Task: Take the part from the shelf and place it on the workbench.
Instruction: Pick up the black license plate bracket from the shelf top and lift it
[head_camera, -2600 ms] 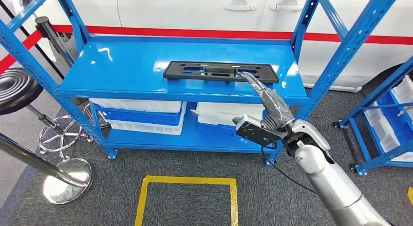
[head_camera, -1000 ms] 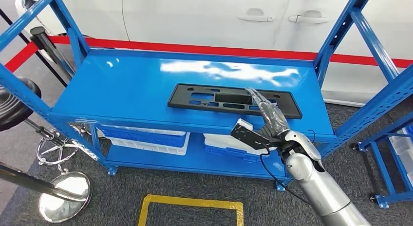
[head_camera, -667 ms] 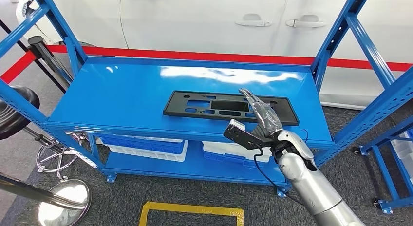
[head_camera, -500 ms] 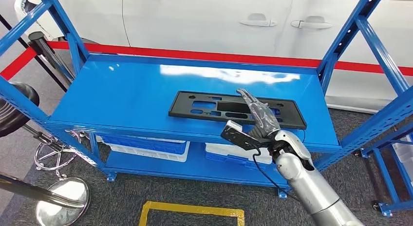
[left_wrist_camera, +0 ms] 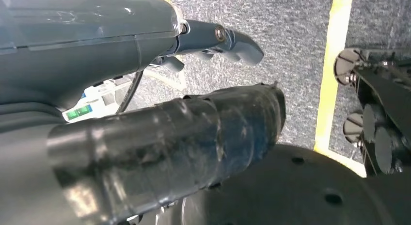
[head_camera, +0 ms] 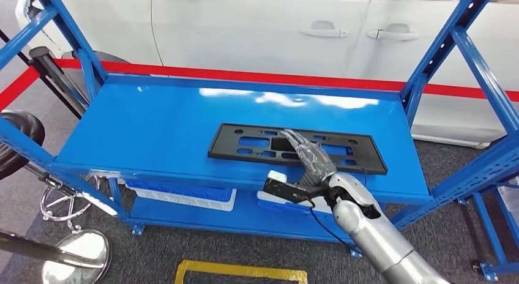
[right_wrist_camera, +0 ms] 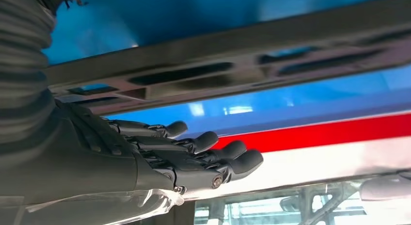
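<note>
The part (head_camera: 364, 161), a long flat black plastic frame with cut-outs, lies on the top of the blue shelf (head_camera: 153, 122). My right hand (head_camera: 308, 156) reaches in from the shelf's front edge, its fingers stretched out flat over the part's middle and holding nothing. In the right wrist view the dark fingers (right_wrist_camera: 203, 154) lie straight and side by side close to the part (right_wrist_camera: 232, 50). My left hand (left_wrist_camera: 160, 128) hangs over the grey carpet with its fingers (left_wrist_camera: 228, 38) apart from the thumb and nothing in it.
White and blue bins (head_camera: 177, 195) sit on the lower shelf. Behind the shelf is a white car (head_camera: 245, 27) with a red band. A stool (head_camera: 18, 134) and a chrome base (head_camera: 76, 253) stand at the left. Yellow tape (head_camera: 238, 273) marks the floor, and another blue rack (head_camera: 489, 168) stands at the right.
The camera has moved closer to the shelf. My right hand has slid from the part's right portion toward its middle and sits lower over it, still holding nothing.
</note>
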